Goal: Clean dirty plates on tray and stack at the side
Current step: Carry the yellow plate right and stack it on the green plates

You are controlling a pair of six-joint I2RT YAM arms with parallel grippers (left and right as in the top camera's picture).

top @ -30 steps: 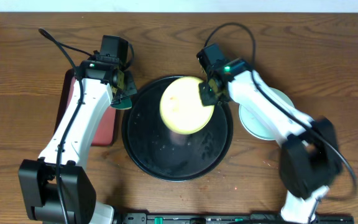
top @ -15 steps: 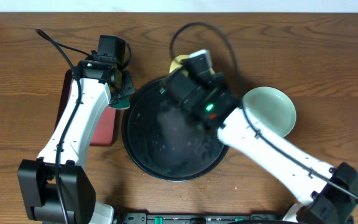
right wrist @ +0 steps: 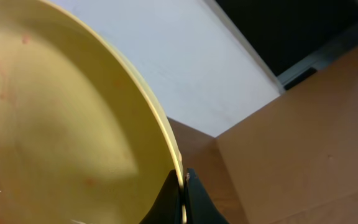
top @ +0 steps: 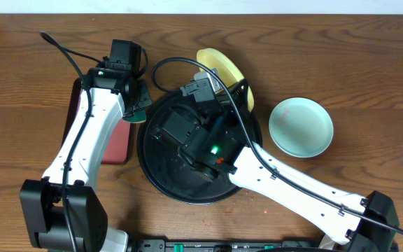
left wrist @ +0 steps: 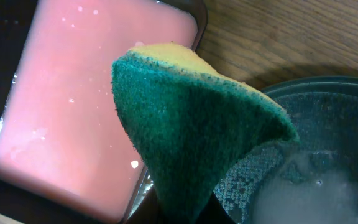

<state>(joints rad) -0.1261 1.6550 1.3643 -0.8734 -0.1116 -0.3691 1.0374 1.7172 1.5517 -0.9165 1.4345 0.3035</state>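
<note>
Slippage risk: overhead, the small round yellow plate (top: 219, 61), tilted above the glossy black round tray's (top: 161, 175) far rim, could drop before reaching the pale blue-white round plate (top: 301, 127) on the wooden counter (top: 369, 63); left wrist, left jaws clenched on a green-and-yellow sponge (left wrist: 191, 137); right wrist, right jaws pinch only the yellow plate's thin rim.

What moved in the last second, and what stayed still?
The right gripper, shut on the yellow plate, carried it from above the middle of the tray to the tray's far rim and tipped it steeply. The left gripper with its sponge, the tray and the pale plate stayed put.
</note>
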